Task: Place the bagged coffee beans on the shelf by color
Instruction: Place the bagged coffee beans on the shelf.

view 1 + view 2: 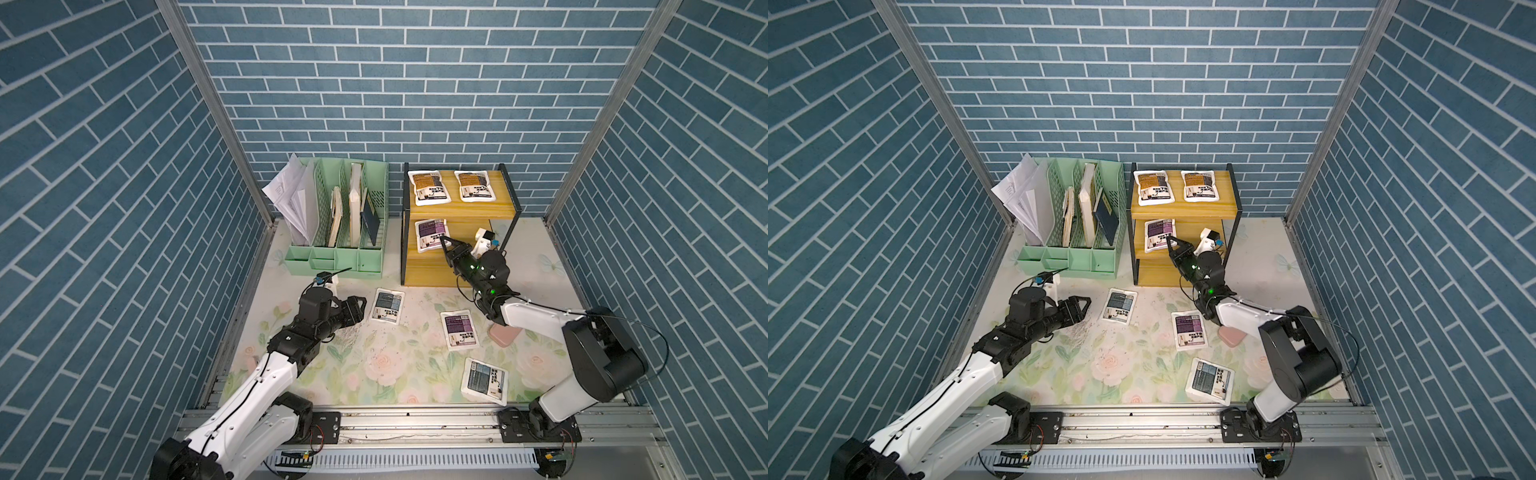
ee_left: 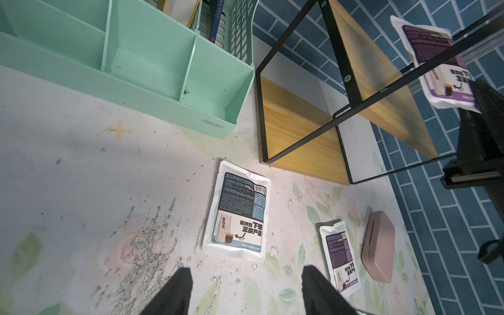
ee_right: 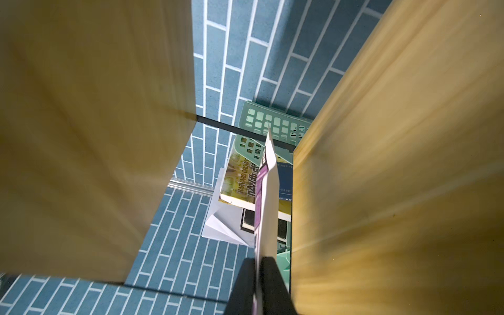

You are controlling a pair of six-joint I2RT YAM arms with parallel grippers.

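Note:
The shelf (image 1: 506,199) stands at the back right, with two orange-brown bagged coffee beans (image 1: 429,187) (image 1: 476,185) on its top board. My right gripper (image 1: 444,242) is shut on the edge of a purple pouch (image 1: 431,235) held over the middle board; in the right wrist view that pouch (image 3: 268,191) shows edge-on between the jaws. On the table lie a grey-blue pouch (image 1: 387,305), a purple pouch (image 1: 459,330) and another grey-blue pouch (image 1: 486,380). My left gripper (image 2: 245,289) is open and empty, just short of the nearer grey-blue pouch (image 2: 240,212).
A mint-green file organizer (image 1: 332,257) with papers and books stands left of the shelf. A pink case (image 1: 503,334) lies under my right forearm, beside the purple pouch on the table. Brick-patterned walls close in three sides.

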